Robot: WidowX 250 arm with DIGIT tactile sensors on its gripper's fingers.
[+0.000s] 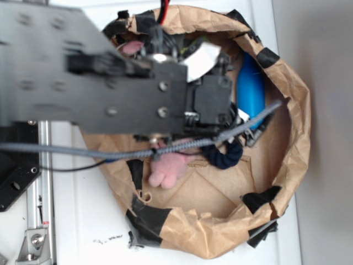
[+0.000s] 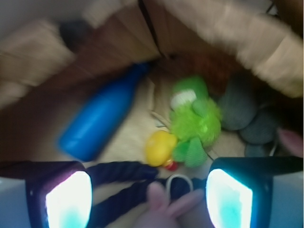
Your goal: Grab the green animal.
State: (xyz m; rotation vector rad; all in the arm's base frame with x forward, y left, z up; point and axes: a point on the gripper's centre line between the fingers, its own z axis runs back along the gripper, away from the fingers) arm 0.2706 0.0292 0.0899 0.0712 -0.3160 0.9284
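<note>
In the wrist view, the small fuzzy lime-green plush animal [image 2: 195, 121] is lying on the cardboard floor of the crumpled brown paper nest [image 1: 287, 99], right of centre in the frame. Its long axis is running from upper right to lower left, with the darker green end and white patch pointing toward the top of the frame and the rounded yellow-orange end [image 2: 160, 147] pointing toward the lower left. The claw [image 2: 148, 199] is standing wide open, its two glowing pads at the bottom corners of the frame, holding nothing. The animal is sitting above the gap between them, apart from both. A blue bottle [image 2: 102, 118] is lying to the left, tilted, and grey plush shapes [image 2: 247, 114] are resting just right of the animal. A dark blue rope [image 2: 118, 173] and a pink plush bunny [image 2: 166, 209] are lying between the pads. In the exterior view, the black arm [image 1: 83, 72] is covering the animal.
</note>
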